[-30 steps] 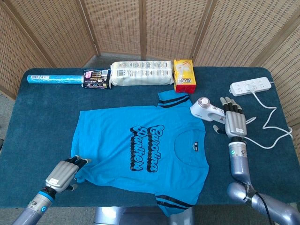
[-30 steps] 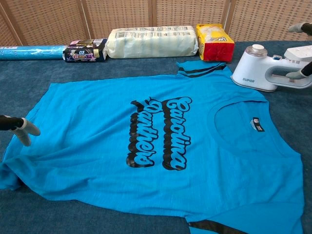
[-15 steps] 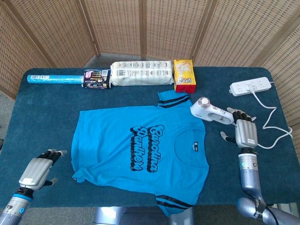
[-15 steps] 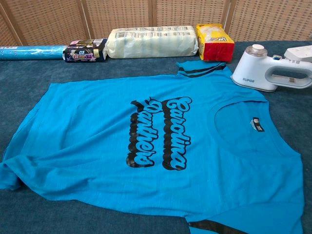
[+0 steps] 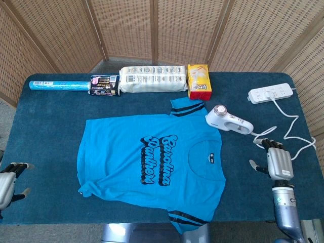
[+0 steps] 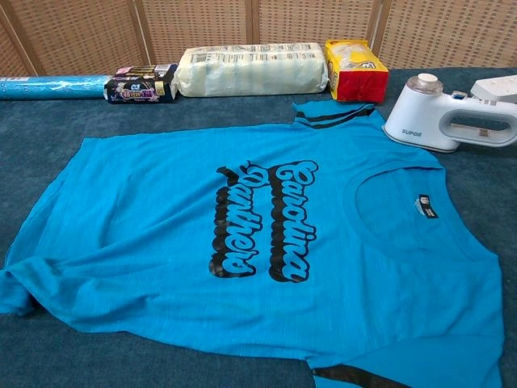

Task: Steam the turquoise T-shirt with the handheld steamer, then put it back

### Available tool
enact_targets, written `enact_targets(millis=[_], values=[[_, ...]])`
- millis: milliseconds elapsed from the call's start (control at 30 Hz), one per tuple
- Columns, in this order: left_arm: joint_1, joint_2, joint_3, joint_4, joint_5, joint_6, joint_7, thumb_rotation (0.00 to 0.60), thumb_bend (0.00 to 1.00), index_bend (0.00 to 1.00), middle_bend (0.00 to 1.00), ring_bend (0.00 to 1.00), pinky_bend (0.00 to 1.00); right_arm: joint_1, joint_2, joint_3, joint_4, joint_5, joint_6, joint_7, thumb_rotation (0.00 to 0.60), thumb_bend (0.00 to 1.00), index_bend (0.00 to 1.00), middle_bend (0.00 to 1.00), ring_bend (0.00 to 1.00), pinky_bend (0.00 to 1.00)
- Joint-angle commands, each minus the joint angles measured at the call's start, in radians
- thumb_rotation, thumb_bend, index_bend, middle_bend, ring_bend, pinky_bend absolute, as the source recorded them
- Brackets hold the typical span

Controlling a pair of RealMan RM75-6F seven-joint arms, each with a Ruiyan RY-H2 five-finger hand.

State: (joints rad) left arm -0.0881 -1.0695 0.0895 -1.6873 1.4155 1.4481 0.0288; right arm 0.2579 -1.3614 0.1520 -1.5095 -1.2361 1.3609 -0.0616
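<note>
The turquoise T-shirt (image 5: 152,164) (image 6: 242,242) lies spread flat on the blue table, black lettering facing up. The white handheld steamer (image 5: 228,121) (image 6: 448,117) lies on the cloth just beyond the shirt's collar side, untouched. My right hand (image 5: 276,163) hangs open near the table's front right, well short of the steamer and holding nothing. My left hand (image 5: 7,182) is at the far left edge of the head view, off the shirt, fingers apart and empty. The chest view shows neither hand.
Along the back edge lie a blue roll (image 5: 58,86), a dark packet (image 5: 104,85), a long white pack (image 5: 152,79) and a yellow-red box (image 5: 199,81). A white power strip (image 5: 271,93) with its cord (image 5: 291,134) sits at the back right.
Both hands moved away. The right one let go of the steamer's handle and withdrew. The left one left the shirt's corner and slid off to the left edge.
</note>
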Motion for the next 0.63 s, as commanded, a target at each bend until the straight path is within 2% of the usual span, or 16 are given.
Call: enact_targets(millis=[33, 367, 633], values=[[0.026, 0.0, -0.004, 0.029, -0.003, 0.027, -0.039, 0.6, 0.21, 0.36, 0.37, 0.28, 0.45, -0.025, 0.006, -0.013, -0.012, -0.014, 0.024, 0.02, 0.6, 0.25, 0.36, 0.36, 0.33, 0.25], [0.112, 0.004, 0.014, 0.082, -0.021, 0.073, -0.117, 0.6, 0.21, 0.37, 0.38, 0.28, 0.45, -0.109, 0.019, -0.056, -0.038, -0.053, 0.111, 0.032, 0.6, 0.25, 0.37, 0.36, 0.34, 0.25], [0.124, 0.001, 0.004, 0.075, 0.001, 0.082, -0.127, 0.6, 0.21, 0.37, 0.38, 0.28, 0.45, -0.143, 0.036, -0.061, -0.059, -0.075, 0.143, 0.046, 0.6, 0.25, 0.39, 0.37, 0.34, 0.25]])
